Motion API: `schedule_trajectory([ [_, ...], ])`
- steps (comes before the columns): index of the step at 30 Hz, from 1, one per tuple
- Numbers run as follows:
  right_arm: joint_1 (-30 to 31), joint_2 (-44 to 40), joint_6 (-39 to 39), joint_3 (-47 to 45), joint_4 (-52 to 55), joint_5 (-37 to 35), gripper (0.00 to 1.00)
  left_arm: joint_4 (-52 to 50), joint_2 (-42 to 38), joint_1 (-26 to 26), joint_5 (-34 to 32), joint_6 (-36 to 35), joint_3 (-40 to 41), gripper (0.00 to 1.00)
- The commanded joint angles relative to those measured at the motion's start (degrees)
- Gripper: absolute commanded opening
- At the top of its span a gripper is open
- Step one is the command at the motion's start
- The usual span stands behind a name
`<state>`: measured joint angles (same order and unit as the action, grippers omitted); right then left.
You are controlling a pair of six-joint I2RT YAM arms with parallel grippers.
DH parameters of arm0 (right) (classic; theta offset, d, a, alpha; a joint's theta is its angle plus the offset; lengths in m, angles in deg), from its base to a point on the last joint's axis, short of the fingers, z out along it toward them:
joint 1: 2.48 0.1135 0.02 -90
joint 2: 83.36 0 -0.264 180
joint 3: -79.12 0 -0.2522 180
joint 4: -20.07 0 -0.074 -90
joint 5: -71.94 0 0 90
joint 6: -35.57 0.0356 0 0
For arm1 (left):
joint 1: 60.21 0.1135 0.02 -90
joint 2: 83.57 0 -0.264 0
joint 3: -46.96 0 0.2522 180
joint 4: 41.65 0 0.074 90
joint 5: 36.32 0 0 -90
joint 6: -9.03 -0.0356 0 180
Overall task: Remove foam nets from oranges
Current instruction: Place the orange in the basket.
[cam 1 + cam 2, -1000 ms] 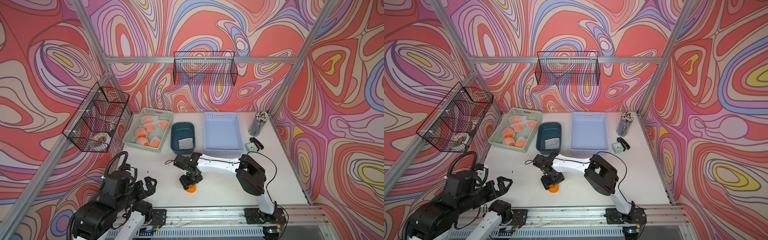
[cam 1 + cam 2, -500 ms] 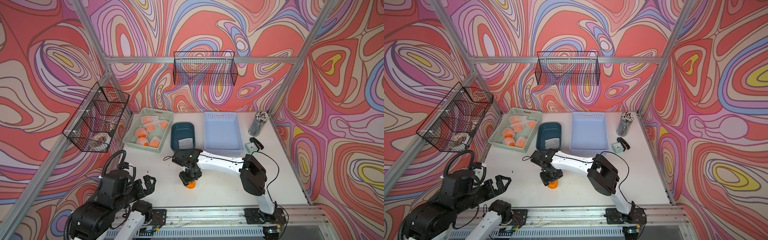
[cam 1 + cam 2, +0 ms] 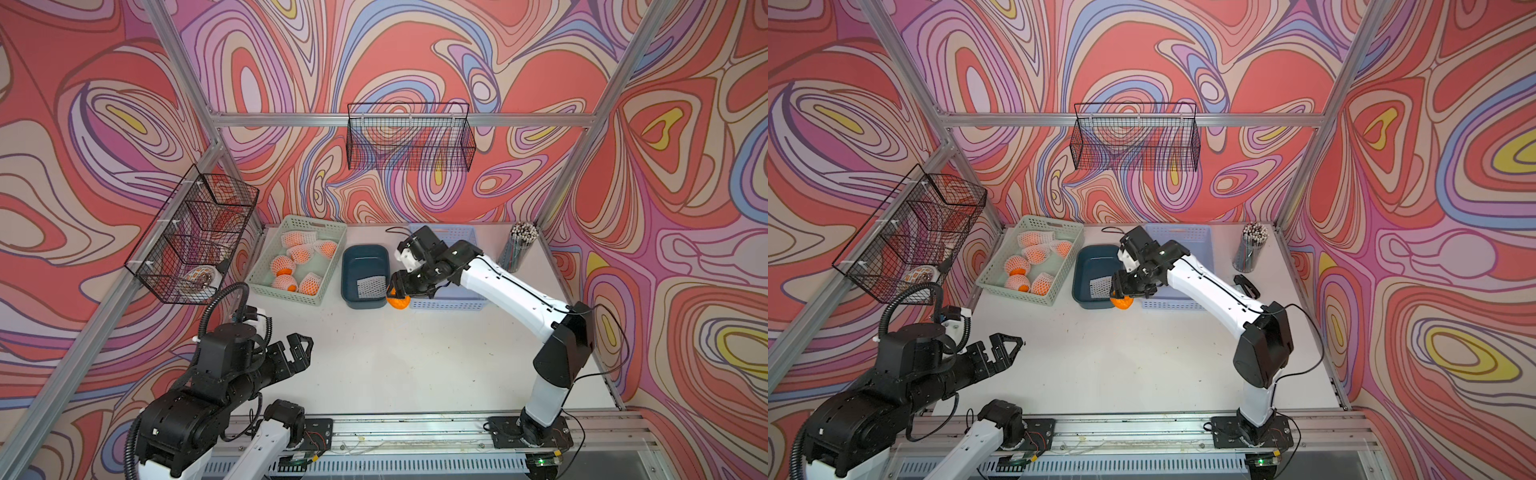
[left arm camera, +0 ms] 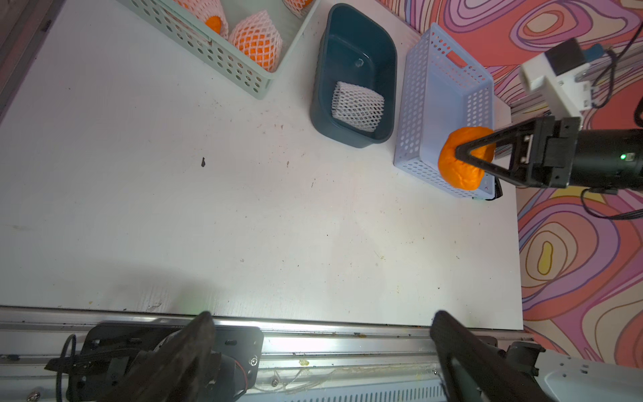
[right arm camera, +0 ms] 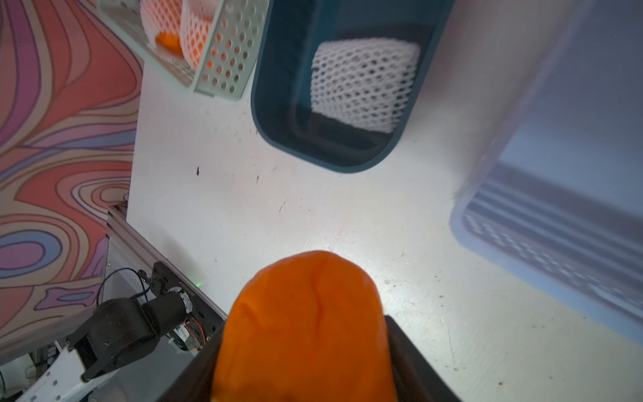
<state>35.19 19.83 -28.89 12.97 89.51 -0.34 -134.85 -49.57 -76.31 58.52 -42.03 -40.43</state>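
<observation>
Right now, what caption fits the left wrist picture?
The right gripper holds a bare orange near the lilac basket; an empty foam net lies in the blue tub.

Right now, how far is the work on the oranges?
Done: one empty foam net lies in the dark tub. In hand: the right jaws grip a bare orange near the lavender basket. Remaining: several netted oranges wait in the green basket; the left jaws stand open.

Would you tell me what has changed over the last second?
The right gripper, shut on the bare orange, carried it from mid-table up and back to the near corner of the lavender basket. The left gripper stayed open; the foam net in the dark tub and the netted oranges stayed put.
</observation>
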Motion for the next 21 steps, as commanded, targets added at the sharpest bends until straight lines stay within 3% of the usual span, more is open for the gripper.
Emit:
schedule_trajectory([
  [1,-4.32,0.26,-2.19,-0.86,-1.65,4.03,0.56,1.17,1.12,0.22,-1.26,-1.05,-1.3,1.0],
  [9,-15.53,5.7,-2.36,-0.11,-6.96,11.53,0.56,1.05,4.58,0.24,-2.63,-1.55,-4.5,1.0],
  [21,-19.41,15.83,-2.17,-0.55,-12.42,14.54,0.56,1.53,7.7,0.19,-2.53,-0.77,-4.84,1.0],
])
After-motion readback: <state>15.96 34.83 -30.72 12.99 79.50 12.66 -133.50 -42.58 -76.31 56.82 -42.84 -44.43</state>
